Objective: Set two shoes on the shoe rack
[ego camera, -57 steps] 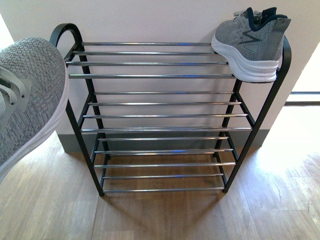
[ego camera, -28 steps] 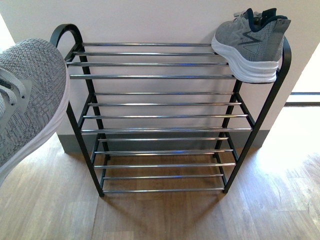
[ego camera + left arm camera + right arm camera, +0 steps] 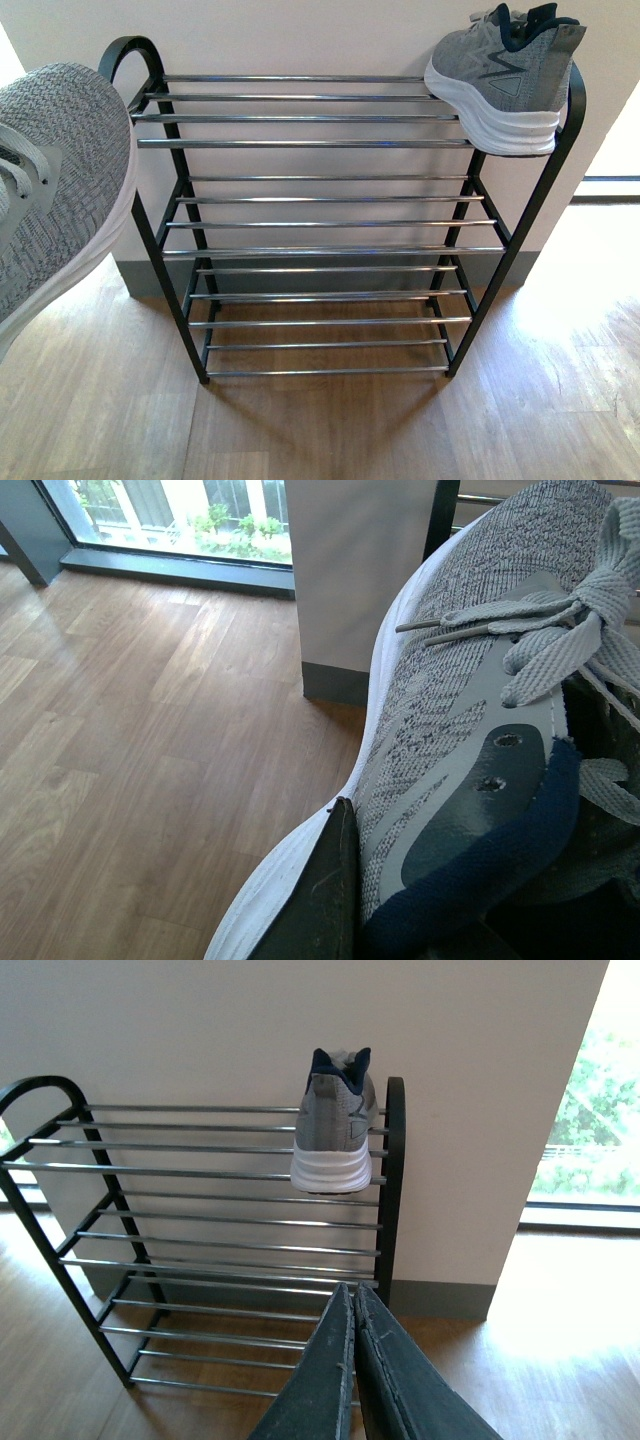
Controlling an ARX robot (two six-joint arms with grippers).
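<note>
Shoe rack (image 3: 320, 143) stands on wooden floor (image 3: 330, 430), back against a pale wall (image 3: 300, 35). Black frame with looped ends, three tiers of chrome bars.

Racked sneaker (image 3: 505, 75): grey knit, white sole, navy lining. It sits on the top tier at the far right end, just beside the right frame loop. The toe points toward the wall, and the heel overhangs the nearest bar. In the right wrist view the same sneaker (image 3: 335, 1140) shows heel-on and upright, next to the rack's right upright (image 3: 394, 1160).

Held sneaker (image 3: 60, 170): at the left edge of the front view, off the floor, near the camera. The toe is raised up and right, close to the rack's left loop in the picture; contact with it cannot be told. It is partly cut off by the frame edge.

Left tool (image 3: 335, 880): clamped on the held sneaker (image 3: 470, 710) at the heel end. One dark finger (image 3: 320, 910) lies pressed flat against the outer side by the white sole, next to the navy collar. The other finger is hidden by the shoe. Laces loose across the tongue. Floor and a window (image 3: 200, 510) lie beyond.

Right tool (image 3: 352, 1295): fingers together with nothing between them. It is out in front of the rack, well apart from the racked sneaker and pointing toward the lower tiers.
</note>
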